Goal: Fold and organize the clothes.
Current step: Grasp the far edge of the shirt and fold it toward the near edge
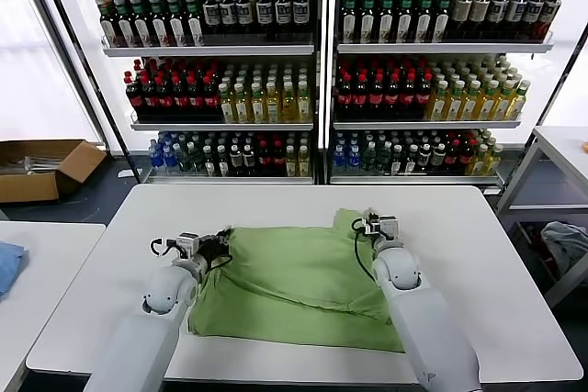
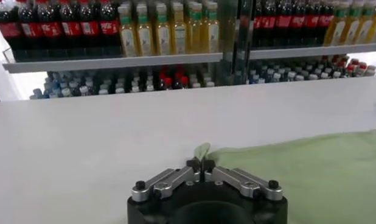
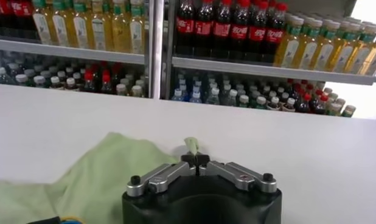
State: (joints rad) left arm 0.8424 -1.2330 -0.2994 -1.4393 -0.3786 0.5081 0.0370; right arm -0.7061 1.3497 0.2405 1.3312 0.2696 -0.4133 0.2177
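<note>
The clothes, a light green shirt (image 1: 294, 286), lie spread on the white table (image 1: 478, 254), plain side up with soft folds. My left gripper (image 1: 223, 243) is at the shirt's far left corner and is shut on a pinch of the green cloth (image 2: 202, 150). My right gripper (image 1: 360, 224) is at the far right corner, likewise shut on a small tuft of the shirt (image 3: 191, 145). Both pinched tips poke up past the closed fingertips. The collar and any print are hidden.
Drink shelves (image 1: 317, 71) stand behind the table. A cardboard box (image 1: 41, 170) sits on the floor at the left. A second table with a blue cloth (image 1: 7, 263) stands to the left, and a grey cloth (image 1: 570, 245) lies low at the right.
</note>
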